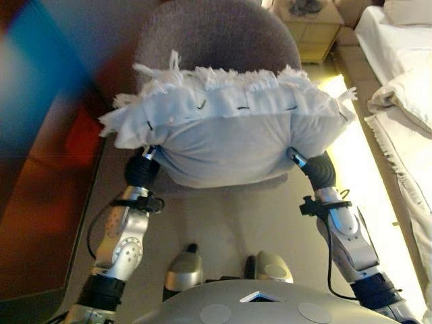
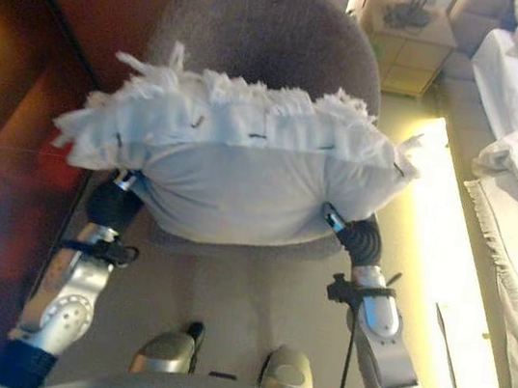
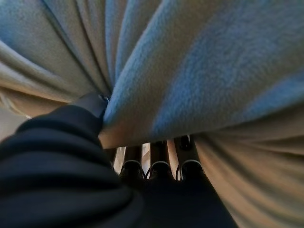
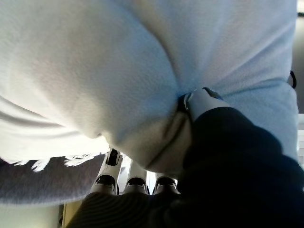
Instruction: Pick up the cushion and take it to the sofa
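Note:
A white cushion [image 1: 223,128] with a fringed edge hangs in the air in front of me, held from below between both hands. My left hand [image 1: 143,169] grips its lower left part, thumb [image 3: 90,104] pressed into the cloth and fingers [image 3: 159,166] curled underneath. At the lower right part my right hand [image 1: 317,169] does the same, with the thumb [image 4: 202,102] dug into the fabric over the fingers [image 4: 135,183]. Directly behind and below the cushion stands a round grey upholstered seat [image 1: 216,34]; the cushion hides most of its seat.
Dark reddish wooden furniture [image 1: 40,202] runs along the left. A bed [image 1: 398,67] with white bedding lies on the right, a wooden bedside cabinet [image 1: 314,27] beyond it. Beige carpet [image 1: 223,223] lies between me and the seat.

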Controlling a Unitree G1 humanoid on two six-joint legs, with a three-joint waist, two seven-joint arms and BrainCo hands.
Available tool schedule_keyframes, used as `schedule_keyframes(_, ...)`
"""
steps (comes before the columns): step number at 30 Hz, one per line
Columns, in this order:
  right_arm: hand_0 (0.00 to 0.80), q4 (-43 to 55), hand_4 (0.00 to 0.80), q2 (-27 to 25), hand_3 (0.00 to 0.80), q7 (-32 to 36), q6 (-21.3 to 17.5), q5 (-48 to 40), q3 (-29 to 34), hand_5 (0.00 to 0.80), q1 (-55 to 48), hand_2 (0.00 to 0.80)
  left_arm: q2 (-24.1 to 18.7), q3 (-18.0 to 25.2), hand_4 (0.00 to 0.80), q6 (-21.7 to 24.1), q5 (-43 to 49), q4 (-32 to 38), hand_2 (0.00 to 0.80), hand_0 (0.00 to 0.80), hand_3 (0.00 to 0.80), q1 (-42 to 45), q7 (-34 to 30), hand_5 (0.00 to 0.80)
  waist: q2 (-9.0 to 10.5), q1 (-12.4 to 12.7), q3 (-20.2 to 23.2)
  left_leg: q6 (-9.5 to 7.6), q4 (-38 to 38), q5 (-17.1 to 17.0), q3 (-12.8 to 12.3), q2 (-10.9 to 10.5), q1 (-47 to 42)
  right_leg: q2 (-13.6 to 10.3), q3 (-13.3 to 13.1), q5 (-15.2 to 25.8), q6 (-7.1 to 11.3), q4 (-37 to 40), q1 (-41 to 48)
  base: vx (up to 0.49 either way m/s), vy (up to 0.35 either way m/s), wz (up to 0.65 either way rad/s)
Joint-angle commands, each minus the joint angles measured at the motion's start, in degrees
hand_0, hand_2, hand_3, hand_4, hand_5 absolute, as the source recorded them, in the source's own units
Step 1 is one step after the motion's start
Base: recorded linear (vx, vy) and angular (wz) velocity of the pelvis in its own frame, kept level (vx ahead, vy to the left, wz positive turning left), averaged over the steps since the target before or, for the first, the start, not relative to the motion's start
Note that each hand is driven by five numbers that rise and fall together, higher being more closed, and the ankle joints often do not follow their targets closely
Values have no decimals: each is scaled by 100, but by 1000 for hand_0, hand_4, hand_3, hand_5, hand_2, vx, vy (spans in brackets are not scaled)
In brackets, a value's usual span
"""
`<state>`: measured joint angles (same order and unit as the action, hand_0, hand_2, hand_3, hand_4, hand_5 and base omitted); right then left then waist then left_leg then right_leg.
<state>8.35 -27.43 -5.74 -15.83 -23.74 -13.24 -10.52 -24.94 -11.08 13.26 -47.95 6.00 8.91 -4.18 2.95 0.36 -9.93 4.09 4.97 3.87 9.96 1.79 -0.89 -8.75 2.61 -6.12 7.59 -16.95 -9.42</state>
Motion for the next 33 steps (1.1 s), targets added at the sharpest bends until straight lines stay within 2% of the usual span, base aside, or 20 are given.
schedule_keyframes(1,800,560,800,87,800,427,-638,-164,-16,800,348,800,-7,-118,800,422,115,704,800,800,800,-557,-352,800,107,-189,123,-822,485,877,-327,-887,-600,-374,-126,2308,340,2195,-426,512,-188,34)
schedule_keyframes(4,800,576,800,11,800,555,-677,-146,-11,800,359,800,17,-131,800,556,75,652,800,800,800,-611,-377,800,150,-260,135,-890,888,1297,-327,-924,-696,-360,-111,2252,270,2195,-307,434,-185,16)
schedule_keyframes(6,800,593,800,-34,800,422,-547,-76,-48,800,466,800,88,-236,800,634,94,594,800,800,800,-669,-288,800,129,-334,204,-843,1182,1397,-312,-845,-878,-309,-139,2272,212,2128,-204,495,-216,15)
schedule_keyframes(7,800,605,800,-67,800,374,-445,-69,-53,800,524,800,115,-268,800,642,81,585,800,800,800,-655,-207,800,90,-392,284,-764,1331,1284,-314,-701,-1098,-252,-140,2214,161,1971,-177,605,-261,12)
schedule_keyframes(8,800,620,800,-100,800,380,-377,-77,-48,800,550,800,138,-307,800,671,88,573,800,800,800,-639,-94,800,39,-447,356,-628,1528,949,-293,-531,-1249,-151,-190,2136,103,1820,-153,394,-174,21)
schedule_keyframes(9,800,631,800,-119,800,401,-357,-84,-40,800,551,800,152,-329,800,688,88,569,800,800,800,-632,-32,800,-3,-472,384,-554,1610,790,-274,-441,-1300,-83,-205,2088,69,1748,-139,420,-226,29)
schedule_keyframes(10,800,623,800,-226,800,585,-374,-190,15,800,548,800,206,-390,800,754,100,586,800,800,800,-624,98,800,-49,-476,430,-213,2517,-121,-413,-293,-1108,32,-89,1922,-61,1695,55,337,-206,27)
schedule_keyframes(11,800,619,800,-247,800,619,-385,-197,27,800,542,800,214,-401,800,771,124,600,800,800,800,-630,133,800,-4,-478,452,-152,2699,-305,-447,-317,-986,4,-72,1893,-93,1702,99,378,-267,34)
schedule_keyframes(12,800,520,800,-249,800,668,-408,-82,72,800,504,800,309,-465,800,774,216,608,800,800,800,-653,179,800,188,-406,387,-85,3705,-506,-655,-449,-359,-75,-96,1793,-237,1757,421,238,-185,47)
schedule_keyframes(14,800,360,800,-255,800,565,-449,-29,66,800,545,800,435,-551,800,732,311,539,800,800,800,-694,228,800,440,-221,243,-225,4166,-272,-804,-611,647,-154,-35,1739,-330,1880,773,252,-168,25)
schedule_keyframes(16,800,458,800,-317,800,490,-504,-183,6,800,559,800,434,-479,800,684,379,585,800,800,800,-625,122,800,509,34,62,-414,3567,36,-818,-682,1128,7,-79,1568,-330,1968,1013,237,-103,-23)
schedule_keyframes(17,800,467,800,-317,800,490,-504,-190,3,800,559,800,425,-471,800,685,380,589,800,800,800,-616,113,800,538,43,69,-422,3473,7,-827,-708,1137,-12,-90,1560,-324,1967,999,295,-30,-30)
schedule_keyframes(18,800,525,800,-321,800,522,-504,-213,-4,800,512,800,333,-341,800,721,285,634,800,800,800,-416,-71,800,454,147,60,-401,2172,-174,-747,-491,1047,188,-167,1336,-288,1953,1064,323,50,-33)
schedule_keyframes(20,800,471,800,-287,800,490,-521,-165,-11,800,447,800,284,-219,800,661,154,692,800,800,800,-249,-293,800,254,264,87,-142,317,-741,-686,-55,928,422,-140,1054,-273,1945,1233,434,104,-17)
schedule_keyframes(22,800,396,800,-248,800,439,-556,-120,-55,800,441,800,301,-188,800,625,115,715,800,800,800,-162,-424,800,164,392,57,89,-679,-1270,-466,166,842,524,-156,890,-293,2012,1503,385,99,-5)
schedule_keyframes(24,800,412,800,-213,800,430,-538,-83,-98,800,422,800,343,-200,800,620,131,755,800,800,800,-99,-423,800,131,494,46,234,-896,-1572,-281,323,1043,567,-239,706,-319,2046,1787,437,138,-3)
schedule_keyframes(26,800,525,800,-226,800,452,-440,-71,-106,800,393,800,354,-189,800,620,106,758,800,800,800,-106,-379,800,130,527,34,246,-827,-1572,-256,349,1152,505,-259,537,-312,1993,1949,433,165,-30)
schedule_keyframes(29,800,532,800,-325,800,388,-414,-101,-146,800,494,800,252,-147,800,630,24,765,800,800,800,-195,-367,800,59,520,77,191,-695,-1377,-369,392,1085,342,-102,337,-237,1831,1976,424,175,-38)
schedule_keyframes(32,800,586,800,-207,800,286,-398,-144,-97,800,416,800,78,-92,800,550,-32,686,800,800,800,-306,-284,800,39,473,134,17,-347,-1037,-488,324,989,207,36,-35,-80,1124,1968,497,151,-21)
schedule_keyframes(33,800,661,800,-139,800,236,-415,-133,-93,800,321,800,-17,-90,800,552,8,661,800,800,800,-317,-304,800,111,494,154,-114,-87,-871,-451,182,1054,154,59,12,28,663,1889,442,77,13)
